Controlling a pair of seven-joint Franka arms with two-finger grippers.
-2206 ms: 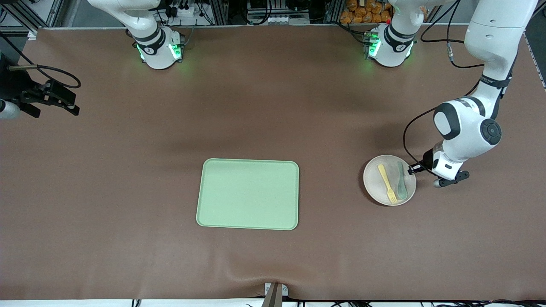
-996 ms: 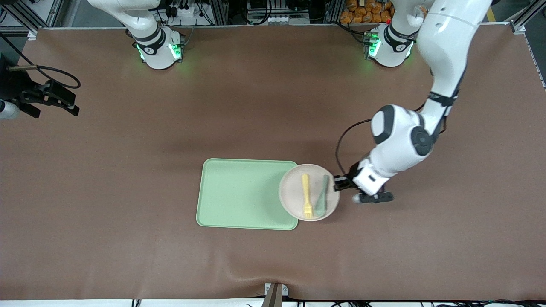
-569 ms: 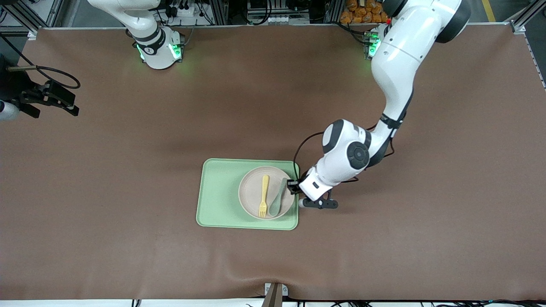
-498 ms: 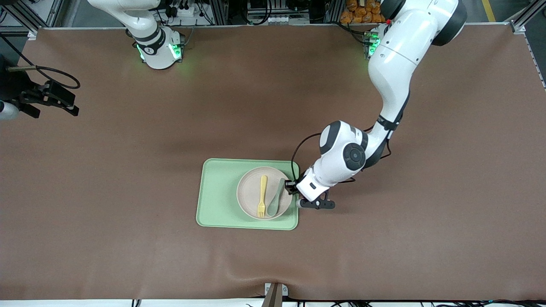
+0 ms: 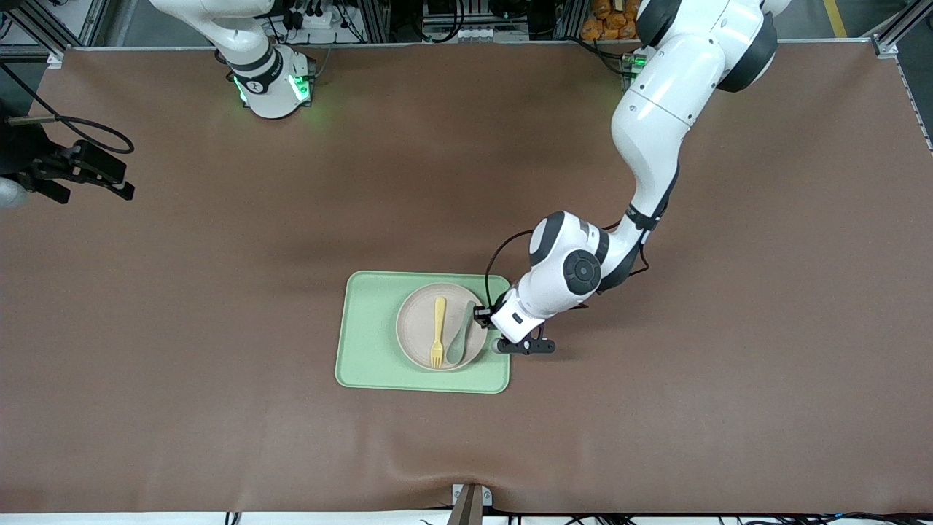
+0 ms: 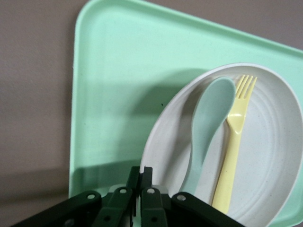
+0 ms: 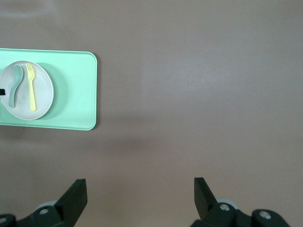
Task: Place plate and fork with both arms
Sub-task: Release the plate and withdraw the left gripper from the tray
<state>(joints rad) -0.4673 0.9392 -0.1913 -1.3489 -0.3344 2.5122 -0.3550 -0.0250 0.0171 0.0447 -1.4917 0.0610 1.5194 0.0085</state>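
While front view hides grip, left gripper [image 6: 140,187] pinches plate [image 6: 279,156] rim; right gripper [image 7: 140,195] spread.

Your table [image 5: 219,306] carries a brown mat that covers it edge to edge, with a slight ripple in it at the edge nearest the front camera. You have one item lying directly on the mat: a rectangular light green tray [image 5: 372,335] with rounded corners, set about midway between the two arms' ends of the table and nearer to the front camera than both bases. Both arm bases stand on the mat along the edge farthest from that camera.
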